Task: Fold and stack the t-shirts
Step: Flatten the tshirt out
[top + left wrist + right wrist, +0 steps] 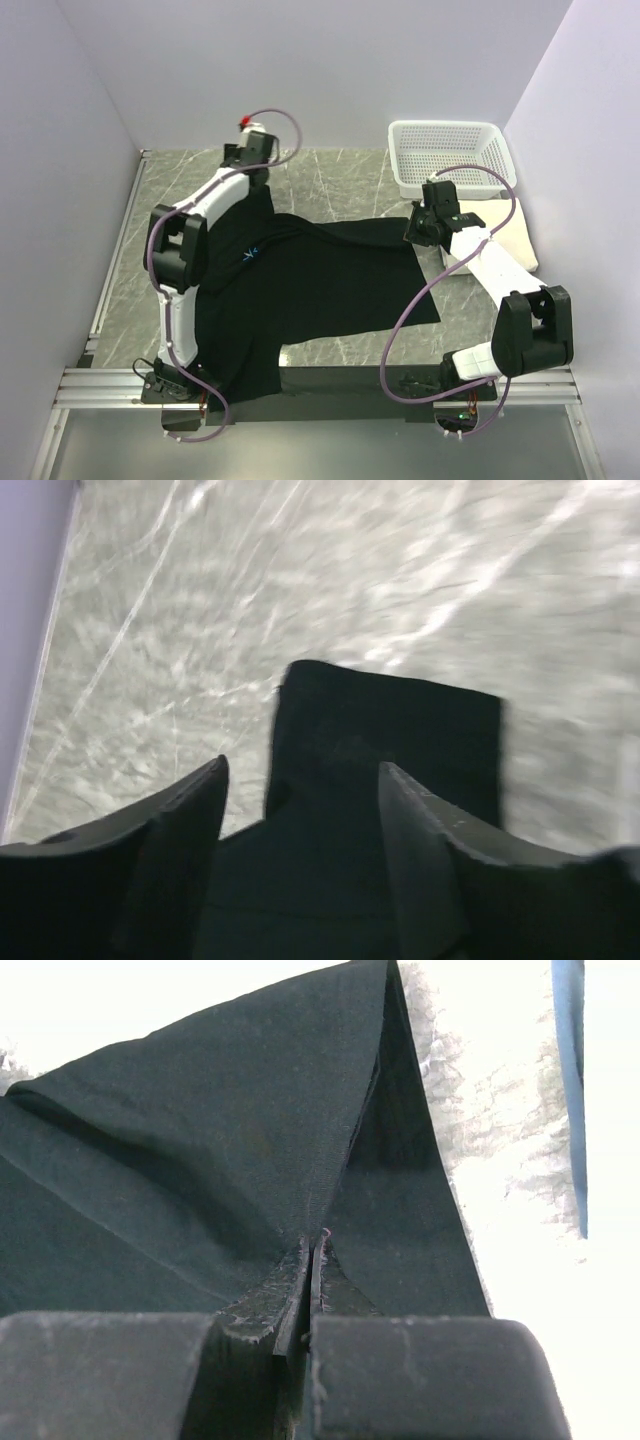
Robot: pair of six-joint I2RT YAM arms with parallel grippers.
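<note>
Toward the far left corner of the tabletop [340, 170], the left hand [302, 772] hangs low over the marble with its two fingers spread apart and nothing caught between them. Its wrist view is somewhat blurred, but it shows a short sleeve [390, 740] of the black t-shirt [320, 275] lying flat on the stone just beyond the fingertips. From there the black t-shirt stretches across the middle of the tabletop. Its left part runs down to the near edge beside the left arm's base, and its body reaches out to the right. It lies mostly flat, with a raised crease running from the upper middle toward its far right corner. At that corner the right hand [310, 1250] has its fingers pressed together, pinching the edge of the black cloth. In the right wrist view the fabric rises from the closed fingertips in a tented fold. Farther right, along the right edge of the tabletop, the cream-white t-shirt [512, 232] lies partly under the right arm and apart from the black one. Just beyond it, in the far right corner, stands a white mesh basket [455, 186]; whether the cream cloth touches the basket cannot be told.
</note>
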